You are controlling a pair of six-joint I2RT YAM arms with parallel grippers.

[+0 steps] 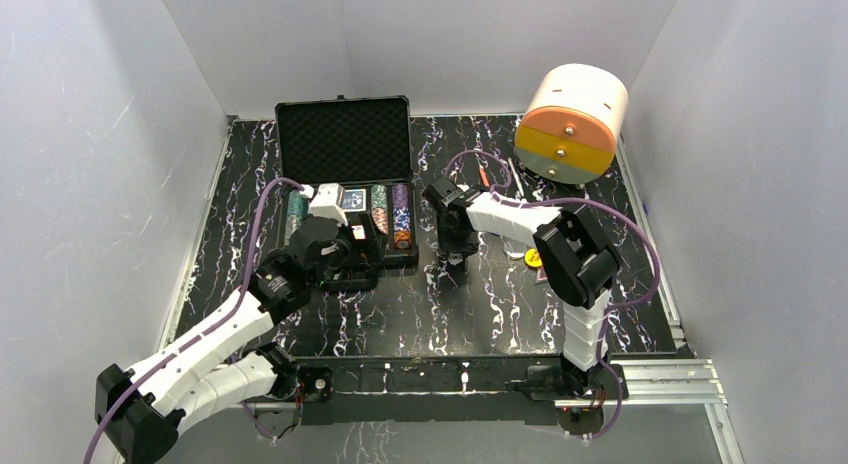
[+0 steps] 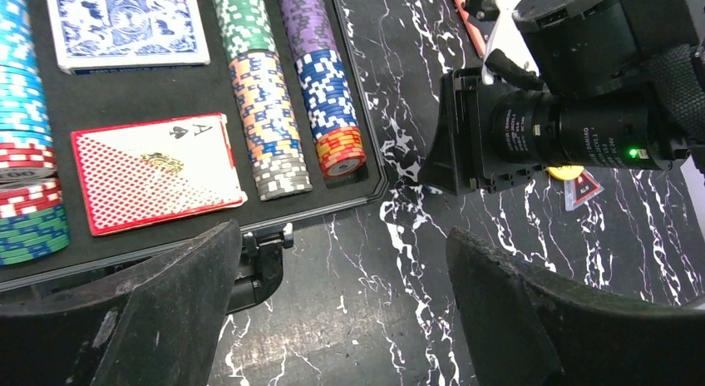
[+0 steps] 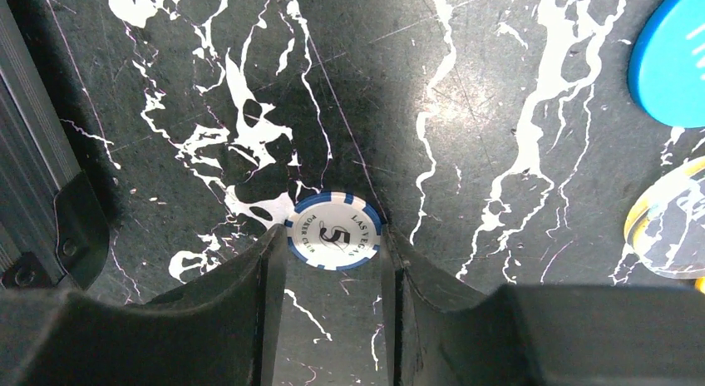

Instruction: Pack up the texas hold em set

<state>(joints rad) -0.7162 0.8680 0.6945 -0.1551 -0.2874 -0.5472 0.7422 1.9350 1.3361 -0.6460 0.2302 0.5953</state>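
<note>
Between the right jaws sits one pinched chip

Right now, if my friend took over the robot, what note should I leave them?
Left gripper: open and empty, hovering by the front edge of the black foam-lined hard case.
Right gripper: shut on a blue-and-white striped poker chip on the black marbled table.
Done: rows of striped chips, the red card deck and the blue card deck sit in the case.
To do: put that chip in. A blue round disc and a yellow-rimmed clear disc lie on the table. The lid is open.
</note>
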